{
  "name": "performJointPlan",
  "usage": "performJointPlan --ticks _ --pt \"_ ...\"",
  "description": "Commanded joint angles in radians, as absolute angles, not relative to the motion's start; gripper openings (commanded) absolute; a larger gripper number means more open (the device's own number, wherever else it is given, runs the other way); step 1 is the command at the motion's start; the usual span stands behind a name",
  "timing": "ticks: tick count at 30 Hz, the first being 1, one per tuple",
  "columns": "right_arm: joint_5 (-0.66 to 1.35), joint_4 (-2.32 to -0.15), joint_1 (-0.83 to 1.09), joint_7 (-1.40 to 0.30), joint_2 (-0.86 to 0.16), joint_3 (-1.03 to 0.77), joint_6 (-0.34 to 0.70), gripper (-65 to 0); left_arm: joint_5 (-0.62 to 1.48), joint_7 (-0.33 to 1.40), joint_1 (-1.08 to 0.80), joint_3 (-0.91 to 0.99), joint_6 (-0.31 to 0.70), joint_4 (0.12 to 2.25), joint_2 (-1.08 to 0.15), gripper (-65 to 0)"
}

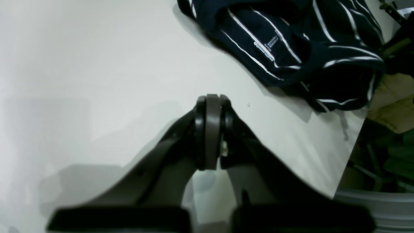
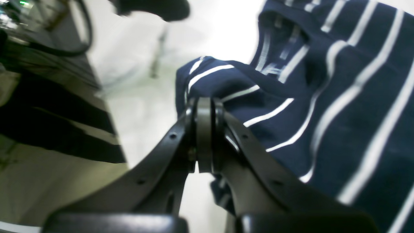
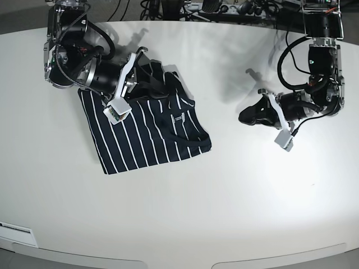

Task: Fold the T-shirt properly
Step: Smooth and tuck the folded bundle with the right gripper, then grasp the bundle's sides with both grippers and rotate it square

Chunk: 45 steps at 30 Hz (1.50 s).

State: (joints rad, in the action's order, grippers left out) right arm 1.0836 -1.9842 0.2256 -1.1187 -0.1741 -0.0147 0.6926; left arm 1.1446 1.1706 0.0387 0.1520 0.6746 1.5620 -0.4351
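While the T-shirt (image 3: 147,130) lies bunched and only partly flattened on the white counter (image 3: 224,196), toward the base view's left, the right tool (image 2: 204,106) stands pressed together at a raised fold of striped cloth, apparently pinching its edge, though the wrist view does not confirm fabric between the pads. Farther off, the left tool (image 1: 212,103) is closed on nothing, above bare counter well apart from the garment. Judgement: confirm the pinch holds one layer before drawing the fold across.

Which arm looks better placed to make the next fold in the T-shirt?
Right, probably. The right gripper is up at the T-shirt, jaws shut at a bunched edge; whether cloth is pinched is unclear. The left gripper is shut over the bare table, apart from the shirt.
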Motion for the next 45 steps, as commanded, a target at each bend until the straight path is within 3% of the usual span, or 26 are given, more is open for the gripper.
performJointPlan --ticks 1,15,16,20,22,26,27,28,30,31,35,37,45 --pt "1.131 -2.0 0.225 -1.114 -0.178 -0.018 0.698 -65.0 1.165 1.152 0.053 0.16 0.689 1.575 -0.449 -65.0" --pt "1.227 -2.0 0.277 -1.282 -0.178 -0.018 0.698 -65.0 1.179 1.152 0.053 0.16 0.689 1.575 -0.449 -65.0" --pt "1.275 -2.001 0.276 -1.315 -0.178 -0.018 0.698 -60.2 1.187 1.152 0.053 0.16 0.689 1.575 -0.449 -65.0" --pt "1.484 -2.009 0.237 -1.396 -0.178 -0.018 0.698 -28.5 1.233 1.152 0.053 0.16 0.689 1.575 -0.449 -65.0" --pt "1.484 -2.022 0.214 -1.396 -0.184 -0.018 0.698 -23.9 1.243 1.153 0.057 0.16 0.69 1.575 -0.449 -65.0" --pt "1.484 -2.077 0.129 -1.396 -0.183 -0.019 0.698 -25.4 1.269 1.16 0.064 0.16 0.698 1.576 -0.45 -65.0" --pt "1.484 -2.086 0.102 -1.396 -0.184 -0.019 0.698 -29.6 1.296 1.161 0.064 0.16 0.698 1.576 -0.449 -65.0" --pt "1.484 -2.091 0.074 -1.396 -0.184 -0.019 0.698 -38.1 1.326 1.171 0.065 0.16 0.698 1.576 -0.449 -65.0" --pt "1.474 -2.092 0.027 -1.396 -0.183 -0.02 0.698 -63.7 1.406 1.212 0.069 0.16 0.698 1.582 -0.45 -65.0" --pt "1.375 -2.092 0.009 -1.393 -0.183 -0.02 0.698 -65.0 1.443 1.237 0.071 0.16 0.698 1.591 -0.453 -65.0" --pt "0.945 -2.091 -0.045 -1.077 -0.186 -0.019 0.698 -65.0 1.484 1.316 0.093 0.16 0.698 1.662 -0.456 -65.0" --pt "0.821 -2.069 -0.068 -0.976 -0.194 -0.019 0.698 -65.0 1.484 1.333 0.098 0.157 0.698 1.731 -0.446 -65.0" --pt "0.75 -1.704 -0.281 -0.928 -0.222 0.009 0.698 -65.0 1.425 1.344 0.094 -0.065 0.698 1.931 -0.412 -65.0"
